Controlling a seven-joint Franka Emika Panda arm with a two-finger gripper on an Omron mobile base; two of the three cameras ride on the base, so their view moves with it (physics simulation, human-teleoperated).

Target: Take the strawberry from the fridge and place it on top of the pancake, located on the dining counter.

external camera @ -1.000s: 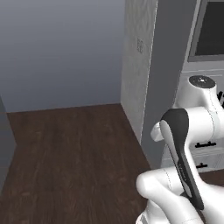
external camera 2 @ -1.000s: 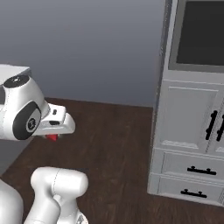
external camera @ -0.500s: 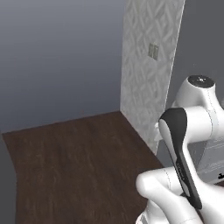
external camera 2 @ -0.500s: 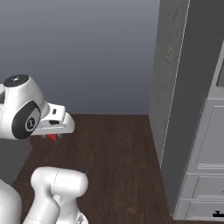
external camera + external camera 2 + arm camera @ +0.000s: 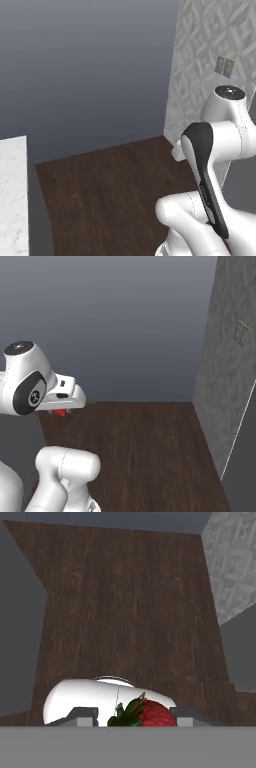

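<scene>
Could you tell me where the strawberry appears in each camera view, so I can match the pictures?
Left base view: I cannot find it here.
Right base view: strawberry, a red speck at mid-left under the white hand.
Hand view: bottom centre, between the fingertips.
Shared landmark: the dark wood floor.

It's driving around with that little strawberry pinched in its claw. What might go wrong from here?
The strawberry is tiny and sits right at the gripper's fingertips, over bare wooden floor. A jolt while the base drives might shake it loose, and it would drop to the floor. Squeezing harder could bruise it. Also, just the edge of the marble dining counter is in sight, so there is still some way to carry it.
</scene>
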